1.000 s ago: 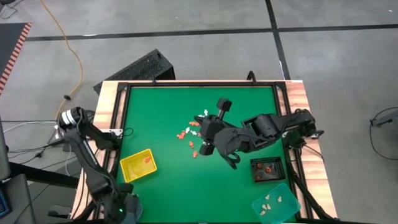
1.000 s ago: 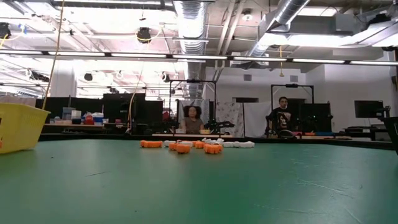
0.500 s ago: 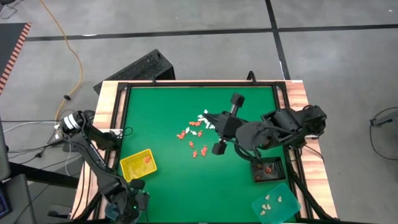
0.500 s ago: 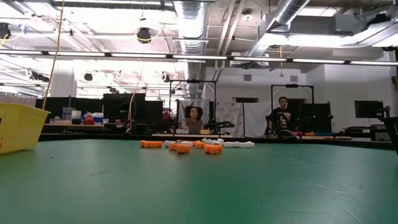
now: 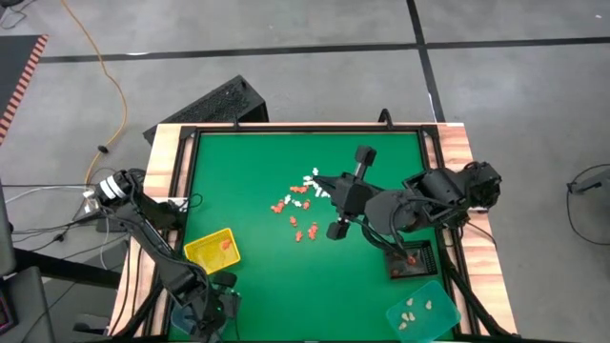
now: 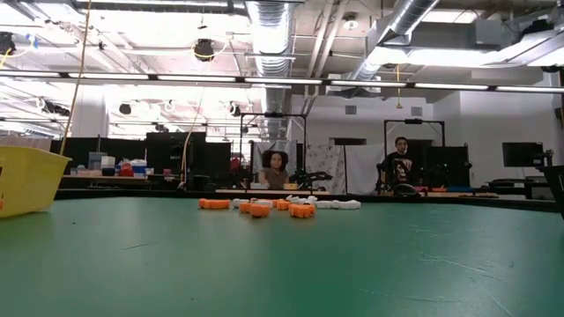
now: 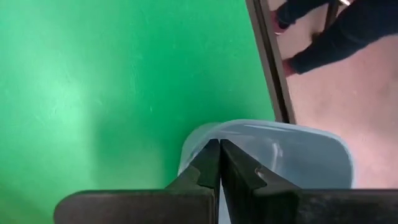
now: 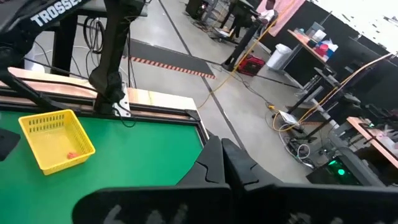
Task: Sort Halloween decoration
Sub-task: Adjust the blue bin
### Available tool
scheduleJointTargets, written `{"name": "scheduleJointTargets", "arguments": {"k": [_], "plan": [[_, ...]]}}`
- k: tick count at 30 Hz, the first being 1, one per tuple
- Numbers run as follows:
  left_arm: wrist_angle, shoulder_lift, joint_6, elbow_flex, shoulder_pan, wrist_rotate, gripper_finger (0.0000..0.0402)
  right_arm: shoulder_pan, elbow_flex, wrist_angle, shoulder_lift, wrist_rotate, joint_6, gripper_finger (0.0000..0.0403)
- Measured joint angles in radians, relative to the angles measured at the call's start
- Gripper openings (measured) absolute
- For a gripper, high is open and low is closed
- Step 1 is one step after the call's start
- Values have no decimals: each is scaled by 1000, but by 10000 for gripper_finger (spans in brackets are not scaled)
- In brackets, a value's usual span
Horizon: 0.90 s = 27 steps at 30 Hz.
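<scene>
The Halloween decorations (image 5: 297,202) are tiny orange and white trinkets lying loose at mid-table, and show in the low view as a far row (image 6: 280,206). My left gripper (image 5: 217,297) is shut at the near left corner. Its tips (image 7: 219,144) point down over the rim of a pale blue tray (image 7: 292,149). Nothing shows between them. My right gripper (image 5: 319,180) is shut and empty. It hangs high over the table's middle, just right of the trinkets, and points almost level toward the left (image 8: 222,142). My left gripper's shut tips stand at the far right rim of the pale blue tray (image 7: 202,134). I cannot tell whether they touch it or hang just above it.
A yellow basket (image 5: 210,252) holding one orange piece stands at the left. A black tray (image 5: 411,258) with orange-red pieces and a teal tray (image 5: 422,310) with white pieces stand at the near right. A person's legs (image 7: 317,37) show beyond the table's edge.
My left gripper has gone down and toward the table's right along the near edge, rolling as it went, and now stands over the pale blue tray. My right gripper has risen and drawn back toward the right edge, away from the trinkets. Both stay shut.
</scene>
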Motion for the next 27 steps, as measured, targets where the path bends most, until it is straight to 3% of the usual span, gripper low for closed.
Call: {"name": "scheduleJointTargets", "arguments": {"k": [16,21,24,27], "plan": [[94,0,377,3,120,1,0,-2,0,1,-6,0,-25,0],[-27,-4,354,84,130,-24,0,-3,0,1,-6,0,-26,0],[-189,-5,363,178,114,-36,0,-14,0,1,-6,-1,-25,0],[-349,-7,249,259,82,-45,0,-25,0,2,-6,-1,-25,0]]}}
